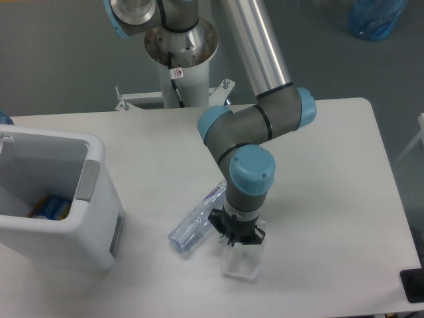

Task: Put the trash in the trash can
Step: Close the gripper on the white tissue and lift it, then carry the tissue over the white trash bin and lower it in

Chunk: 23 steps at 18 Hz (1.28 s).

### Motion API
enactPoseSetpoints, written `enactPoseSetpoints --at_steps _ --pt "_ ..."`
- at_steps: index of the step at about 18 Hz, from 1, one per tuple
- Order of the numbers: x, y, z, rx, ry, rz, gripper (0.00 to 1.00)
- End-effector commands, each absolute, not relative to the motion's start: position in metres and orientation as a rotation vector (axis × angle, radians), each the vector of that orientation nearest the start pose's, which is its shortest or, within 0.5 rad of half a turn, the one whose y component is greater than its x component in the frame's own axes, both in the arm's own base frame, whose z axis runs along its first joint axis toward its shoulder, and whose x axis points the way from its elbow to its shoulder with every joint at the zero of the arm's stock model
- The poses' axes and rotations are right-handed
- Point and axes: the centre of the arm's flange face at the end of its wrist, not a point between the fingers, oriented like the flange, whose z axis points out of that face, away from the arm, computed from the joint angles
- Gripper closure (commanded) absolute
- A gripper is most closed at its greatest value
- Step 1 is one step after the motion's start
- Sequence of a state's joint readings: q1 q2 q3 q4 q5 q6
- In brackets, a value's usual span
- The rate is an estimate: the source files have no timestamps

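Pointing straight down, the gripper [237, 240] sits at the top edge of the crumpled translucent wrapper [240, 264] near the table's [331, 199] front edge; its fingers are visible below the wrist, closed, though I cannot tell whether they are pinching the plastic. Just left of it lies the crushed clear bottle [197, 220], slanted on the tabletop, its labelled end beside the gripper. Farther left stands the white trash can [93, 218], well apart from both items, with something blue and yellow visible inside.

Open tabletop [165, 159] between bottle [197, 222] and trash can [93, 199], seemingly unobstructed.
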State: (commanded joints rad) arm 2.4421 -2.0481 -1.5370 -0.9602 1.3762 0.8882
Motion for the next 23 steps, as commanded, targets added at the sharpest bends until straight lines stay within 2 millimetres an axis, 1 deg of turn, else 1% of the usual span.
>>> enactPoseSetpoints --at_steps 3,5,8,9,12,13,15,17,18,20,22,23 --pt "-0.403 0.540 0.332 -2.799 0.003 0.003 1.00" --pt "-0.394 0.538 0.362 -2.735 -0.014 0.000 1.00" --pt "-0.377 0.538 0.405 -2.648 -0.022 -0.002 1.00" --pt "-0.370 0.539 0.416 -2.620 -0.020 -0.011 1.00" --pt "-0.349 0.533 0.454 -2.549 -0.022 -0.016 1.00" --pt "-0.338 0.536 0.469 -2.521 -0.006 -0.017 1.00" --pt "-0.310 0.543 0.489 -2.467 0.034 -0.060 1.00" --pt "-0.288 0.533 0.517 -2.420 0.052 -0.055 1.00" --pt "-0.279 0.528 0.526 -2.404 0.062 -0.055 1.00" --pt "-0.253 0.528 0.536 -2.385 0.099 -0.070 1.00" --pt "-0.239 0.531 0.542 -2.377 0.121 -0.073 1.00" --pt "-0.228 0.534 0.544 -2.377 0.127 -0.082 1.00"
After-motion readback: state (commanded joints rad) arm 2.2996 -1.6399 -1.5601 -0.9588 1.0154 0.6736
